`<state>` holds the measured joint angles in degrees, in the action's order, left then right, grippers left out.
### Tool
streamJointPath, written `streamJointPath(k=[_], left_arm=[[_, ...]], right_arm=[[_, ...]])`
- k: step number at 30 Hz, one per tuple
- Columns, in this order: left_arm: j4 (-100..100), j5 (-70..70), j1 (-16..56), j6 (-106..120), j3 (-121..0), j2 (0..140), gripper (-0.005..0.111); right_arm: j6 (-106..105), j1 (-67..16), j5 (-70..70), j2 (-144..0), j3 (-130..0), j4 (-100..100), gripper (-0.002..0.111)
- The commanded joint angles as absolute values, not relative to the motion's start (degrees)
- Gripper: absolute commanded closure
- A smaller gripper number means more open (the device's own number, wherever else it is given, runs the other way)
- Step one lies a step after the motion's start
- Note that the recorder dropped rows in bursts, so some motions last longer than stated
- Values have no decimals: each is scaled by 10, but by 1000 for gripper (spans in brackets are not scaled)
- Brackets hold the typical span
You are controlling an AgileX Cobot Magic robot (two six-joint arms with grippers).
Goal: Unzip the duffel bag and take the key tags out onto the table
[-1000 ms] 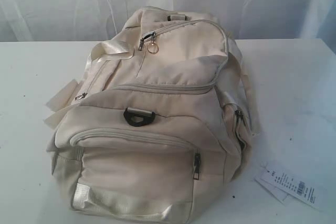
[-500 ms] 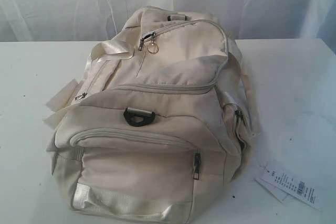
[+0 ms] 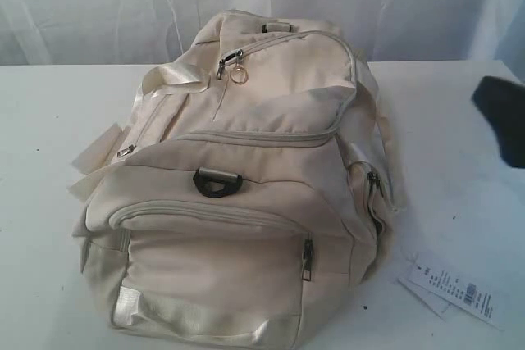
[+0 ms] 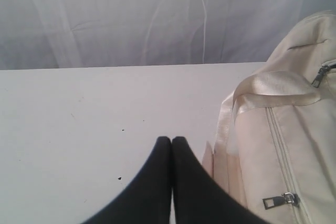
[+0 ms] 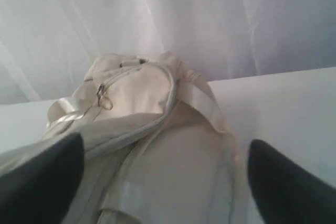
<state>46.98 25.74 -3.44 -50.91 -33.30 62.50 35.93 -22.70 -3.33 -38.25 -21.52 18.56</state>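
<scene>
The cream duffel bag lies on the white table with every zip I can see closed. The key tags are hidden. My left gripper is shut and empty, high over the bare table beside the duffel bag's strap side. My right gripper stands wide open, apart from the duffel bag, which shows between its black fingers. A dark blurred part of the right arm shows at the right edge of the exterior view.
A white printed paper label lies on the table at the bag's front right. A dark D-ring and a gold ring on a zip pull sit on top of the bag. A pale curtain hangs behind.
A dark part of the right arm has come into the exterior view at the right edge. The bag and the label have not moved.
</scene>
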Motion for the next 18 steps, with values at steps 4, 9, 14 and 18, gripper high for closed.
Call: streamJointPath(k=[4,9,14,18], left_arm=[[474,261,-32,-492,-338,624,64],[460,254,-32,-501,-338,624,33],[460,252,-32,-503,-338,624,34],[460,252,-32,-503,-338,624,34]], right_arm=[[362,-363,-175,-538,-219,226,19],[362,-394,-183,-607,-223,243,19],[367,-417,-256,-648,-223,243,19],[367,-428,-224,-686,-247,238,22]])
